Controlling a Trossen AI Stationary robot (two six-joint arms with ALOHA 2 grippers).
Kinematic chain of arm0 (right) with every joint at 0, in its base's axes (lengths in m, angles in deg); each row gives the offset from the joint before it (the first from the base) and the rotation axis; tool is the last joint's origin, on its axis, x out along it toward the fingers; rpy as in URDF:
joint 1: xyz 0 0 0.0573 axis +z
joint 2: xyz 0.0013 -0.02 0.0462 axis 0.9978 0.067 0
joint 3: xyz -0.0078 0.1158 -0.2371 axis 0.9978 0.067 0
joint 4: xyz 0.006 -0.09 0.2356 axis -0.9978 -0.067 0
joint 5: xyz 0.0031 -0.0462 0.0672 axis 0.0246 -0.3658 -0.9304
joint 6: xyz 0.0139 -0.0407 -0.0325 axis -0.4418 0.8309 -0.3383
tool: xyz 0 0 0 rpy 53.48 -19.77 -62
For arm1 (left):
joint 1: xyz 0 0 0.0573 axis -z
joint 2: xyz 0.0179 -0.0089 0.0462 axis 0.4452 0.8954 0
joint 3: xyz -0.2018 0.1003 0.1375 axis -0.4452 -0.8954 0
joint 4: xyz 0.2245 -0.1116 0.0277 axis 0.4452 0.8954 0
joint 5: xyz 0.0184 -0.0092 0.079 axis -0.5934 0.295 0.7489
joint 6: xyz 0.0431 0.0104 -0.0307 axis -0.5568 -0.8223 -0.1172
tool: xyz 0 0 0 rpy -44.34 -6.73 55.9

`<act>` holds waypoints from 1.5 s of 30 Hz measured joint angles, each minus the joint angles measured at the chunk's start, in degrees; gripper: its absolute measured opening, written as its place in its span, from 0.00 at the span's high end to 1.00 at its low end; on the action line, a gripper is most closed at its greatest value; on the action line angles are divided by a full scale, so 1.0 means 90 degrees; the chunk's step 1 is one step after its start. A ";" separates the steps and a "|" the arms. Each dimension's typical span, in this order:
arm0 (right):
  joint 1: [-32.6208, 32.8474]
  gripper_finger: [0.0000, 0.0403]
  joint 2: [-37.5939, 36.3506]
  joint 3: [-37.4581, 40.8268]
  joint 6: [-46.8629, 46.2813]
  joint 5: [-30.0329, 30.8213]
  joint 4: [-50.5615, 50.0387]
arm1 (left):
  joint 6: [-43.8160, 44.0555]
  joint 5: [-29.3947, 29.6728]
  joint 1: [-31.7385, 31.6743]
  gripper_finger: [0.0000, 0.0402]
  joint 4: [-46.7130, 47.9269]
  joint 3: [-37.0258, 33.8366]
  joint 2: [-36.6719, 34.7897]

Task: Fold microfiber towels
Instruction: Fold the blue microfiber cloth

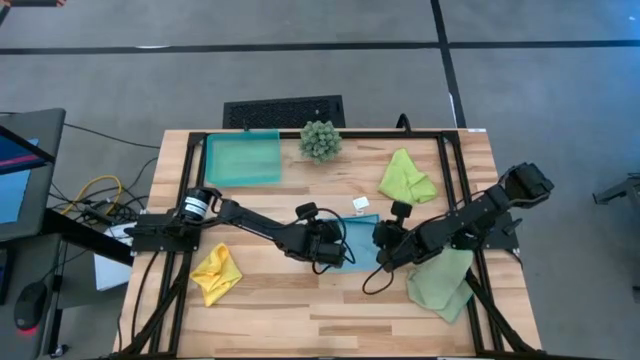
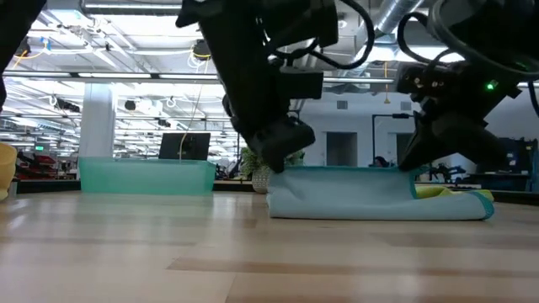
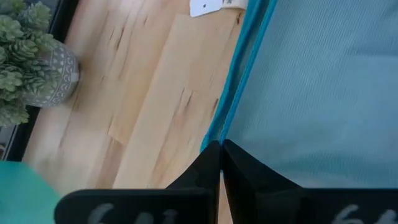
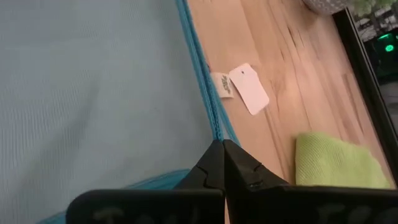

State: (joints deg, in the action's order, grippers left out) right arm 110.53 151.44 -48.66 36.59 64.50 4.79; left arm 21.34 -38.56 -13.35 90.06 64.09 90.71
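Light blue towel (image 1: 360,252) lies mid-table, pinched at 2 edges: the left gripper (image 3: 220,152) is clamped on its left hem, the right gripper (image 4: 221,151) on its right hem near the white tag (image 4: 249,88). To fold well, I would lift both edges level and together, carry them across evenly, then align hems before letting go.
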 joint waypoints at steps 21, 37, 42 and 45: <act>-0.0143 0.97 -0.0002 0.0075 -0.0117 -0.0155 0.0118 | 0.0475 -0.0013 0.0071 0.69 0.0758 -0.0049 -0.0018; -0.0141 0.97 -0.0002 0.0075 -0.0117 -0.0165 0.0128 | 0.0359 -0.1230 -0.0128 0.89 -0.0946 -0.0486 -0.0024; -0.0143 0.97 -0.0002 0.0075 -0.0112 -0.0165 0.0120 | 0.0728 -0.1324 -0.0197 0.95 -0.0943 -0.0761 -0.0039; -0.0142 0.97 -0.0002 0.0075 -0.0107 -0.0165 0.0111 | 0.0728 -0.1436 -0.0174 0.97 -0.0821 -0.0693 -0.0039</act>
State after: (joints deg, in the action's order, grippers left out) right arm 109.26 151.42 -47.98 35.62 63.01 5.79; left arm 27.89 -51.48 -14.91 82.66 57.85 90.36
